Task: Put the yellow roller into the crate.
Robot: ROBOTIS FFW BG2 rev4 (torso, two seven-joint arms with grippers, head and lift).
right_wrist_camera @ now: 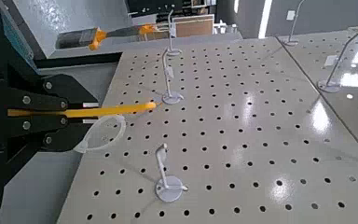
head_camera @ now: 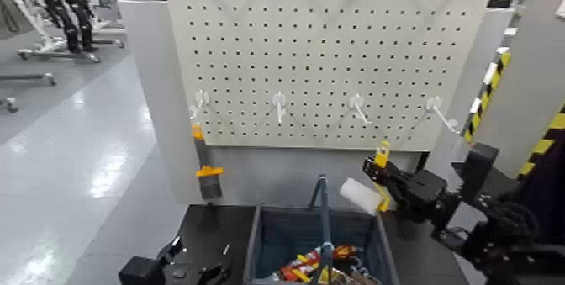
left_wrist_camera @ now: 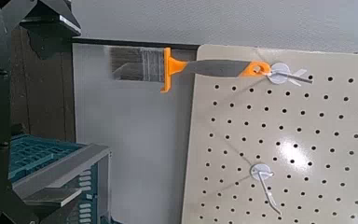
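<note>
My right gripper is shut on the yellow roller and holds it in the air just above the far right corner of the crate. The white sleeve points toward the crate's tall centre bar, and the yellow handle lies clamped between the black fingers. The thin wire frame curves out past them. The dark blue-grey crate stands below the pegboard with mixed items inside. The left wrist view catches one corner of the crate. My left gripper rests low on the dark table, left of the crate.
A white pegboard with several white hooks stands behind the crate. An orange and black brush hangs from its leftmost hook, also seen as the brush. Yellow-black striped posts rise at the right. Open floor lies to the left.
</note>
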